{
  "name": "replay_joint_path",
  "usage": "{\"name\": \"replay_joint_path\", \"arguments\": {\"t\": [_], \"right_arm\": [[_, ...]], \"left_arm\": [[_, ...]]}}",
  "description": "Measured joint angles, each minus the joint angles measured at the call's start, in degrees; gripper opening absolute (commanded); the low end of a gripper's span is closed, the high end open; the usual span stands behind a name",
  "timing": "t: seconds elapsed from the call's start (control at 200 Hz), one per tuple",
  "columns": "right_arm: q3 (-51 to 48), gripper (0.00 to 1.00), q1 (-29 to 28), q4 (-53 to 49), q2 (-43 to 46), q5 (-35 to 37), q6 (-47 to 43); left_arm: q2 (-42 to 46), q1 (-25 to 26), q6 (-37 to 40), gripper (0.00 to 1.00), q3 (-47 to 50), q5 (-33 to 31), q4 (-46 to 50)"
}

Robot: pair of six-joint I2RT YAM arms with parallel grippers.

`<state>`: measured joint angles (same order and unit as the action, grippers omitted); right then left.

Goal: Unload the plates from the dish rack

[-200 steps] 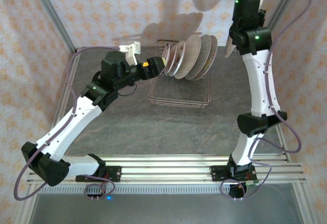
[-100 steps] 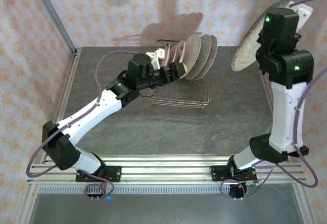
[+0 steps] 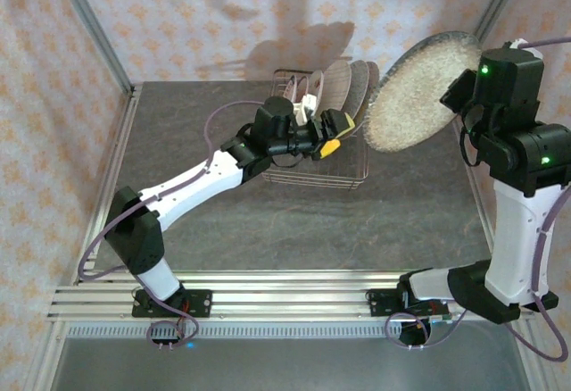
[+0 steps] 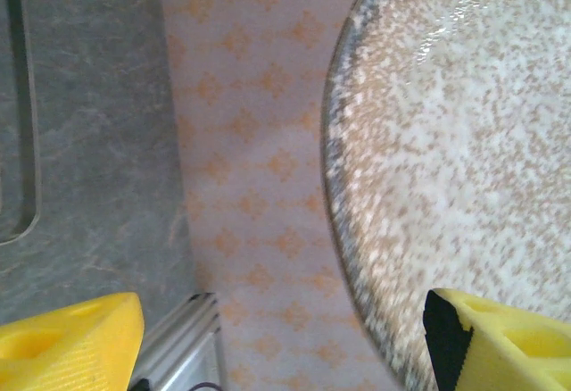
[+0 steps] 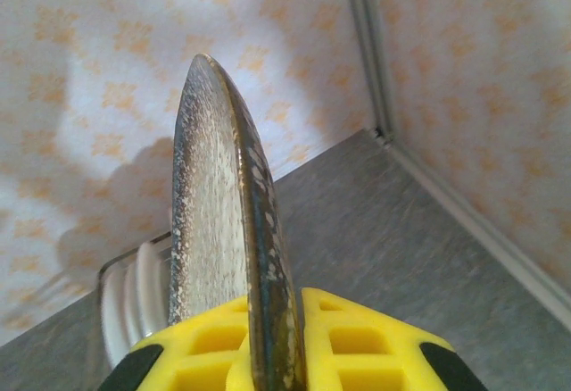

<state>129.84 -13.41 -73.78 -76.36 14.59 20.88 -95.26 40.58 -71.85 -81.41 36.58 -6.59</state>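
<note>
Left end effector (image 3: 337,134) spread, right end effector (image 5: 272,342) clamped, raised.

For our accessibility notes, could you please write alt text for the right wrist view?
A speckled plate, seen edge-on and upright, is clamped between the yellow fingers of the right gripper. Behind it lie the grey table and an orange-patterned wall.

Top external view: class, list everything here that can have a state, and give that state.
speckled plate: lifted clear, held on edge.
right gripper: shut on the speckled plate's rim.
left gripper: open, holding nothing, above the dish rack.
dish rack: partly loaded.
racked plates: standing on edge, leaning.
</note>
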Motion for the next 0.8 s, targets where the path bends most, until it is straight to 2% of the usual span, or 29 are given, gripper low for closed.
{"name": "replay_joint_path", "arguments": {"t": [0.225, 0.47, 0.661, 0.801], "right_arm": [[-3.28, 0.0, 0.0, 0.35, 0.07, -7.54, 4.5], [-6.97, 0.0, 0.0, 3.02, 0.2, -11.74, 7.85], [-12.24, 0.0, 0.2, 7.32, 1.11, -14.95, 10.8], [-14.32, 0.0, 1.11, 9.31, 1.33, -16.63, 12.79]], "left_arm": [[-0.37, -0.02, -4.79, 0.77, 0.02, 1.27, -5.49], [-0.37, -1.05, -8.17, 0.65, 1.84, 2.12, -8.74], [-0.37, -3.17, -10.71, 0.55, 3.3, 2.67, -11.8], [-0.35, -4.28, -12.59, 0.41, 4.35, 3.28, -13.73]]}}
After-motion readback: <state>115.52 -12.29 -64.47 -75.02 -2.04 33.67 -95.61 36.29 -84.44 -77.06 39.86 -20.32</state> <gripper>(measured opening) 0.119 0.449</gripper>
